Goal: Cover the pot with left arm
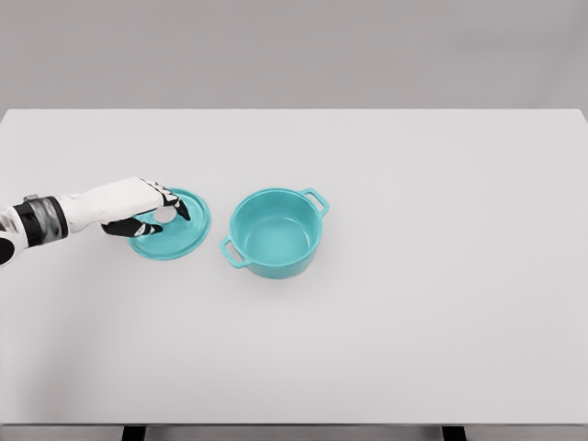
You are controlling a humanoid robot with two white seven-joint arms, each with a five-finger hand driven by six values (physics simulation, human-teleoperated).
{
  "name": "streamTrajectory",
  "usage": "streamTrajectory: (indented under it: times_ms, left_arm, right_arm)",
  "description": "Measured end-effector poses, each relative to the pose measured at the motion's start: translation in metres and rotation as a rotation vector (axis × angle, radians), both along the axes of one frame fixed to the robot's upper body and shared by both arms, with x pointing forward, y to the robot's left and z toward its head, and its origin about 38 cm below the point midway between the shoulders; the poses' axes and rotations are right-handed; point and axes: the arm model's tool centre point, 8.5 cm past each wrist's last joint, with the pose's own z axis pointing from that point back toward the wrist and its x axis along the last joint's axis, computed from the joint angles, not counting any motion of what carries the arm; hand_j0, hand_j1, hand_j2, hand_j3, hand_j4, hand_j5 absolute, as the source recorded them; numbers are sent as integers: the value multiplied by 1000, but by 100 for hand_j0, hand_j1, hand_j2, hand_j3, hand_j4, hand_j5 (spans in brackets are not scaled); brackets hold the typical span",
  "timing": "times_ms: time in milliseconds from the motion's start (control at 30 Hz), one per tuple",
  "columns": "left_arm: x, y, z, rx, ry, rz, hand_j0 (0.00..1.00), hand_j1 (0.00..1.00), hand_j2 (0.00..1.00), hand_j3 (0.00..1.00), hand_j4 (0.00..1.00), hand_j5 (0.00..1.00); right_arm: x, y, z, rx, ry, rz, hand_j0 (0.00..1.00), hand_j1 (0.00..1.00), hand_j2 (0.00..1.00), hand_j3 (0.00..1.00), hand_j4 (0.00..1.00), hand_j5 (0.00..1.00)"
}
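Note:
A teal pot (274, 234) with two side handles stands uncovered on the white table (413, 303), slightly left of the middle. Its round teal lid (179, 237) lies flat on the table just left of the pot, a small gap between them. The lid's white knob (165, 215) shows between the digits of my left hand (163, 217), which reaches in from the left edge. The fingers curl over the knob from above and the thumb closes on it from below. The hand hides the lid's left part.
The table's far edge runs across the upper part of the head view and its near edge along the bottom. Nothing else stands on the tabletop.

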Motion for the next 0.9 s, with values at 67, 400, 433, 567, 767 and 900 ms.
streamTrajectory:
  times_ms: [67, 400, 433, 567, 767, 900]
  left_arm:
    - [0, 0, 0, -1, -1, 0, 54, 54, 54, 54, 54, 54]
    - [1, 0, 2, -5, -5, 0, 49, 49, 49, 49, 49, 49]
    - [0, 0, 2, -6, -6, -1, 49, 49, 49, 49, 49, 49]
    - [2, -1, 9, -11, -20, -4, 49, 49, 49, 49, 49, 49]
    - [3, -3, 27, -8, -67, -25, 49, 49, 49, 49, 49, 49]
    - [0, -1, 40, -6, -109, -37, 49, 49, 49, 49, 49, 49]
  right_arm:
    - [0, 0, 0, 0, 0, 0, 100, 100, 100, 100, 100, 100]
    - [0, 0, 0, 0, 0, 0, 100, 100, 100, 100, 100, 100]
    - [0, 0, 0, 0, 0, 0, 100, 100, 100, 100, 100, 100]
    - [0, 0, 0, 0, 0, 0, 100, 100, 100, 100, 100, 100]
    - [0, 0, 0, 0, 0, 0, 100, 100, 100, 100, 100, 100]
    - [0, 0, 0, 0, 0, 0, 100, 100, 100, 100, 100, 100]
